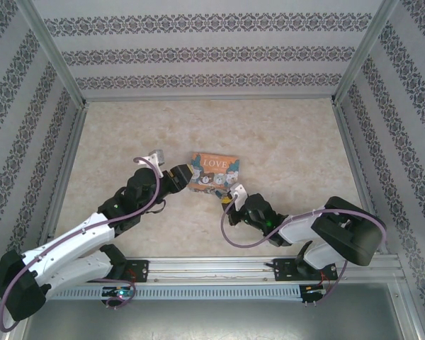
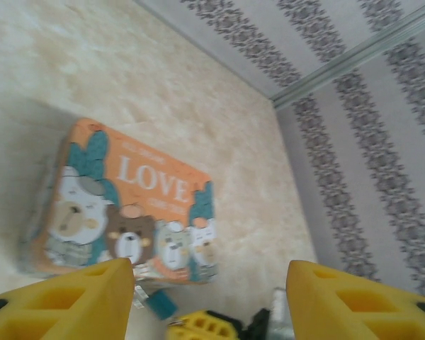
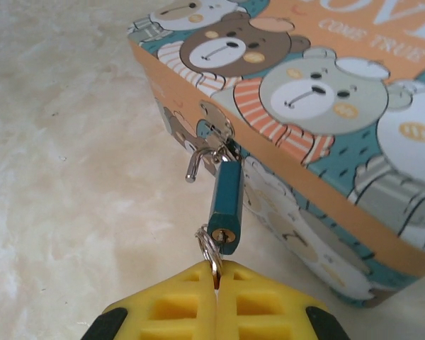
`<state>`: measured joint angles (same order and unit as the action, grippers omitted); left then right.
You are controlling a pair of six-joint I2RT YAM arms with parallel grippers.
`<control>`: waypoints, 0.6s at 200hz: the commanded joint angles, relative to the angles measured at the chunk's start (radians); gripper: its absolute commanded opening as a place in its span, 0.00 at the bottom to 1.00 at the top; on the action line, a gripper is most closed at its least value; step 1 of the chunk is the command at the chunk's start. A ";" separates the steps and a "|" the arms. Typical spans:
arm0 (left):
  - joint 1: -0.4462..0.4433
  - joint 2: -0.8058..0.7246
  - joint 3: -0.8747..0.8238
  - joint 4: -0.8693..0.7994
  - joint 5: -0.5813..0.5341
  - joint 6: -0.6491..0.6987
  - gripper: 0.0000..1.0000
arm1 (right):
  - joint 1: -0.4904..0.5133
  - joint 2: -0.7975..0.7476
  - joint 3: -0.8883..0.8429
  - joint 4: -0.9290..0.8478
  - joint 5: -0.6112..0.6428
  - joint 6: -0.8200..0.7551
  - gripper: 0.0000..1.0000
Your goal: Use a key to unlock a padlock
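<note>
The small teal padlock (image 3: 224,202) hangs from the hasp on the front wall of the LOVE box (image 3: 319,92). Its silver shackle (image 3: 197,161) has one end swung free like a hook. My right gripper (image 3: 216,273) sits just below the padlock, shut on the key, of which I see only the wire ring (image 3: 210,248) sticking out beside the keyhole. From the other side of the box (image 2: 127,205), the left gripper (image 2: 209,273) is open, its yellow fingers (image 2: 71,301) wide apart with nothing between them. The padlock (image 2: 159,304) lies well away from it.
The box (image 1: 214,172) rests mid-table on the beige marbled surface (image 1: 283,142), with the left gripper (image 1: 183,177) at its left end and the right gripper (image 1: 232,198) at its near right corner. Patterned walls and metal frame rails enclose the table.
</note>
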<state>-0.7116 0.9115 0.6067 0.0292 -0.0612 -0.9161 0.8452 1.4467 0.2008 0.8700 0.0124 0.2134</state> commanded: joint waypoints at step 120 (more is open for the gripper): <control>0.006 0.007 0.037 -0.108 -0.093 0.155 0.65 | -0.314 -0.016 -0.064 0.001 -0.398 0.365 0.00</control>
<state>-0.7116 0.9154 0.6086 -0.0460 -0.1364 -0.7883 0.5621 1.4147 0.1516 0.8654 -0.3099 0.5034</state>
